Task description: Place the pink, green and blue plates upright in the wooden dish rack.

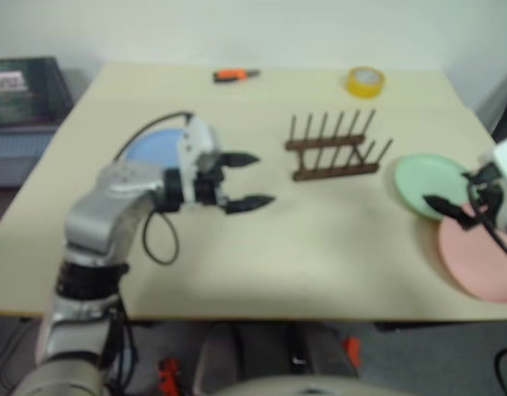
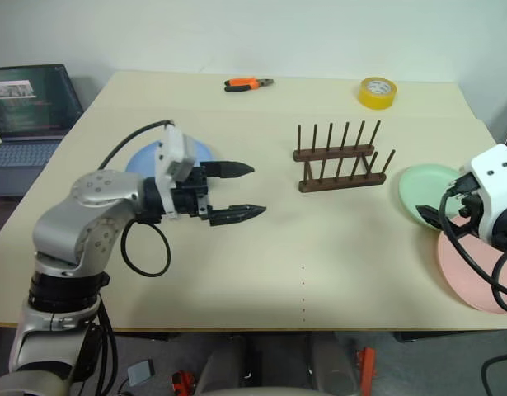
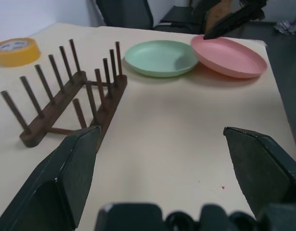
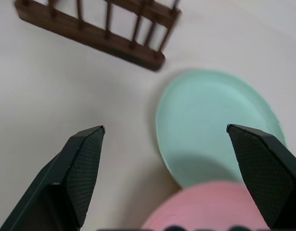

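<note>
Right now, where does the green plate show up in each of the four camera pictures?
Left eye: green plate at the right, beside the wooden rack.
Right eye: at the right, partly under the pink plate.
Left wrist: upper middle, beyond the rack.
Right wrist: right of centre, pink plate overlapping its edge.
Shared landmark: the rack.

1. The wooden dish rack (image 2: pixel 339 158) is dark brown wood with a dull, stained look and thin round pegs.
2. The green plate (image 4: pixel 217 126), pink plate (image 3: pixel 228 55) and blue plate (image 2: pixel 144 157) look like smooth matt plastic.
3. The table (image 2: pixel 319 256) has a pale cream, smooth matt top.
4. The left claw (image 2: pixel 233 191) has black fingers (image 3: pixel 68 178) of matt plastic; the right claw (image 4: pixel 179 168) shows finely cross-hatched pads (image 4: pixel 85 168).
5. The tape roll (image 2: pixel 377 91) is glossy yellow.
</note>
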